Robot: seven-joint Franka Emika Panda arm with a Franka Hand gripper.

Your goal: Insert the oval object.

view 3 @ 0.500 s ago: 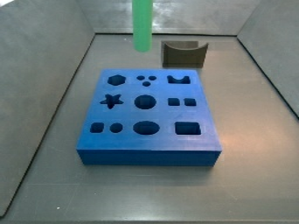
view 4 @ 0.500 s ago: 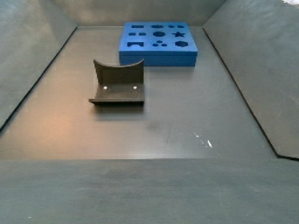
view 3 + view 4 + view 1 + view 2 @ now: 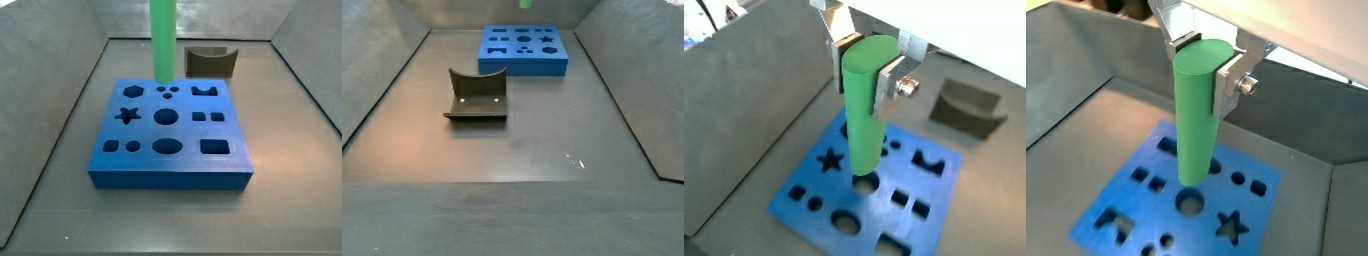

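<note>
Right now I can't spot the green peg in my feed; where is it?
In both wrist views the green peg hangs upright, clamped in the gripper, above the blue block, not yet in a hole.

We see a blue block [image 3: 171, 168] lying flat on the grey floor [image 3: 543, 150]. It has many holes on top: a star, circles, squares. The gripper [image 3: 1207, 58] hangs above it. A dark grey curved block [image 3: 477, 95] stands on the floor, well apart from the blue one.
</note>
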